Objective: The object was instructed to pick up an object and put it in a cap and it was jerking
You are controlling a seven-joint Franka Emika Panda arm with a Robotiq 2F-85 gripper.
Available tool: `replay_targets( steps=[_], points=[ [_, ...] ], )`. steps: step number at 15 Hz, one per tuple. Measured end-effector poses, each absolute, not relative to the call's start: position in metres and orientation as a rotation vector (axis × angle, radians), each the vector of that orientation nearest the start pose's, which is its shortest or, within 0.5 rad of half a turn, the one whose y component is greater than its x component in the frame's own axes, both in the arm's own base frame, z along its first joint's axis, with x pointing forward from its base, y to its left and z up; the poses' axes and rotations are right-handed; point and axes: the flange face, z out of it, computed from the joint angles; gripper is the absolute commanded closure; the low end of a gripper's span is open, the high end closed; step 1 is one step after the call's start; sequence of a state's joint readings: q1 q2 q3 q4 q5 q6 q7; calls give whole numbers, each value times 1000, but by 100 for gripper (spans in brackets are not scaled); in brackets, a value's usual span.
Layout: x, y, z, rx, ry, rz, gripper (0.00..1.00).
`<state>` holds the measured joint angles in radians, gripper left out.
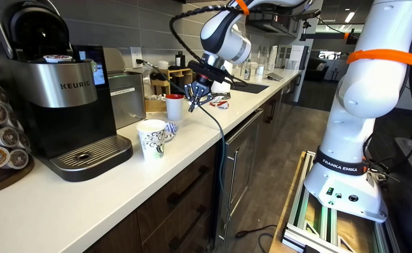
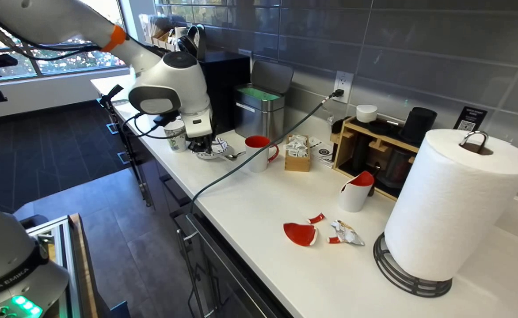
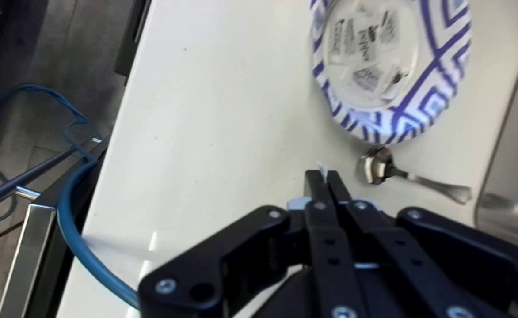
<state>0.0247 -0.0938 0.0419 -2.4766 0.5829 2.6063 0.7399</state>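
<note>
- Black and pressed together, the fingers of my gripper (image 3: 322, 175) pinch a pale sliver (image 3: 323, 168); too little of it shows for me to tell what it is.
- I hold it above the white surface (image 3: 223, 132), near a spoon (image 3: 405, 175) lying to the right of my fingertips in the wrist view.
- Just beside the spoon sits a blue-and-white bowl (image 3: 431, 104) with small printed packets (image 3: 367, 47) in it, one reading "pepper".
- Near the bowl stands an upright paper cup (image 1: 152, 140), white with a dark scroll pattern, right of the coffee machine (image 1: 62, 84) in an exterior view.
- Upright too is a red-lined mug (image 1: 174, 108); in an exterior view, a wooden box (image 2: 297, 164) of packets sits to its right.
- Farther right in that view I see a broken cup (image 2: 355, 195), red inside, with red shards (image 2: 300, 233) and a crumpled wrapper (image 2: 347, 232) near it, left of the paper towel roll (image 2: 451, 207).
</note>
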Motion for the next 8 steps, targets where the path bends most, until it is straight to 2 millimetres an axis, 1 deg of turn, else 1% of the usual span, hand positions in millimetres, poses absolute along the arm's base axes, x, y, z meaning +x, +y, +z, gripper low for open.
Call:
replay_targets(
  steps=[2,4,6,8],
  points=[
    [479,19,376,-2296,1342,-90,99],
    [472,15,401,-2296,1200,-83,99],
    [466,12,418,-2299,1059,-78,99],
    [462,10,427,-2294,924,-75,99]
  ],
)
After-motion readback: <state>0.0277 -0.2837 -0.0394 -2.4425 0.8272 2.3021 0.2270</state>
